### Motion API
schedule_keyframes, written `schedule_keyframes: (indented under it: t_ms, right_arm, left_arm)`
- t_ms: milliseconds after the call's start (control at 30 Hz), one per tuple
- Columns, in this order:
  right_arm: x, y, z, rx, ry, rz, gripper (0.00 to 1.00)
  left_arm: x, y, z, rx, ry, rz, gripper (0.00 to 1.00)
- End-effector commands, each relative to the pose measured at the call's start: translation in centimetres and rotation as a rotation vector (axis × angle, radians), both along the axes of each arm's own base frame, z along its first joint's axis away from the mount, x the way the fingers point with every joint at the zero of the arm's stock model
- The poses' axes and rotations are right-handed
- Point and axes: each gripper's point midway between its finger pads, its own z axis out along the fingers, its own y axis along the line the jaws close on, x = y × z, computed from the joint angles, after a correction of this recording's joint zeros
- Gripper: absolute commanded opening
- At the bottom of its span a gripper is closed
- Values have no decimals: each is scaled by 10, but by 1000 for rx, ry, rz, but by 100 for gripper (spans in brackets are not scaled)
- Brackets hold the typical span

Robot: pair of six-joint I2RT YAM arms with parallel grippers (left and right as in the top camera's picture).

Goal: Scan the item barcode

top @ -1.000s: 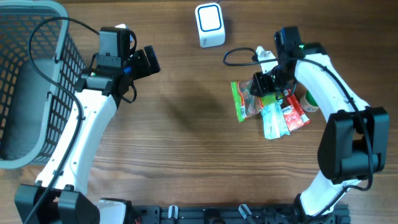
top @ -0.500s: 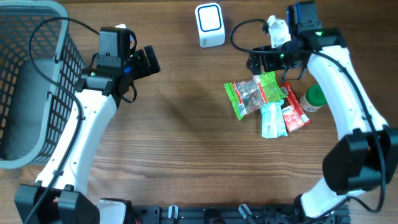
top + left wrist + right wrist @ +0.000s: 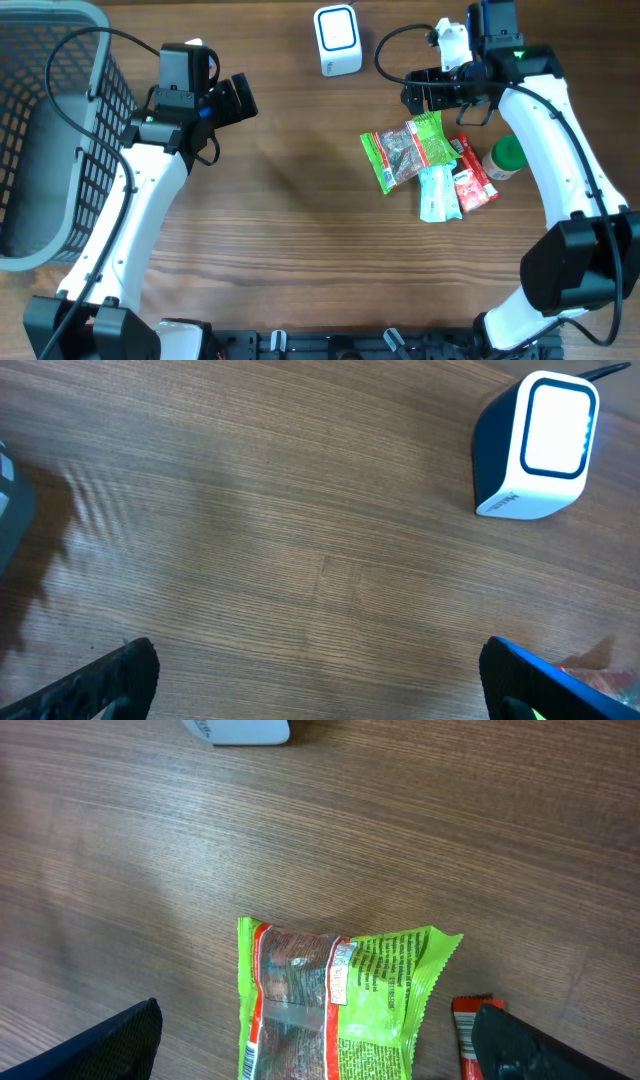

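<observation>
Lying flat, green snack packet runs aslant across desk, one end near right claw. It and left claw gape wide, empty. Basket shows overhead only.

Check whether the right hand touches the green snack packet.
Apart. Right wrist view: green snack packet lies between the fingers of the open right hand, wood showing either side.

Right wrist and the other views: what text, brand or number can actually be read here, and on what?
No text can be read with certainty.
Scanner: a short word along its lower white edge, too blurred to read.
Green packet: dense print and a red-and-white strip, too small to read.
Red packet and pale blue packet: print too small in the overhead view.
</observation>
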Motion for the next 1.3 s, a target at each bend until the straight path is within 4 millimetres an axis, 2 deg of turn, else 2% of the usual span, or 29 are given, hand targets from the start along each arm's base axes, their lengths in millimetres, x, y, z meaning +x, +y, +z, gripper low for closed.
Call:
schedule_keyframes:
  t_ms: [0,133,200,300,400,433,467,533,600,700,733,833,933,1033,1167,1267]
  right_arm:
    - [5,-3,8,-4,-24,-18,100]
    - [5,-3,6,-5,-21,-18,100]
    - [3,-3,17,-2,-45,-18,100]
    - [-5,-4,54,9,-133,-19,100]
    - [-23,-6,109,27,-270,-19,100]
    - [-32,-8,130,34,-322,-19,100]
    - [-47,-9,158,43,-398,-19,100]
    - [-69,-12,193,56,-493,-20,100]
    - [-103,-16,235,72,-619,-20,100]
    - [-146,-21,277,83,-765,-14,100]
    - [-169,-24,294,93,-829,-15,100]
    - [-216,-32,320,79,-960,-11,100]
    - [-256,-36,331,51,-1065,22,100]
    - [-297,-41,321,8,-1160,47,100]
    - [-322,-49,293,-24,-1263,20,100]
    - [-322,-52,273,-24,-1350,-19,100]
  left_arm:
    - [2,3,0,18,-2,-1,100]
    - [2,3,0,18,-2,-1,100]
    - [2,3,0,18,-2,-1,100]
    - [2,3,0,18,-2,-1,100]
    - [2,3,0,18,-2,-1,100]
    - [2,3,0,18,-2,-1,100]
    - [2,3,0,17,-3,-1,100]
    - [2,3,0,18,-2,-1,100]
    - [2,3,0,18,-2,-1,100]
    - [2,3,0,17,-3,-1,100]
    - [2,3,0,18,-2,-1,100]
    - [2,3,0,18,-2,-1,100]
    - [2,3,0,18,-2,-1,100]
    - [2,3,0,18,-2,-1,100]
    - [2,3,0,18,-2,-1,100]
    - [2,3,0,17,-3,-1,100]
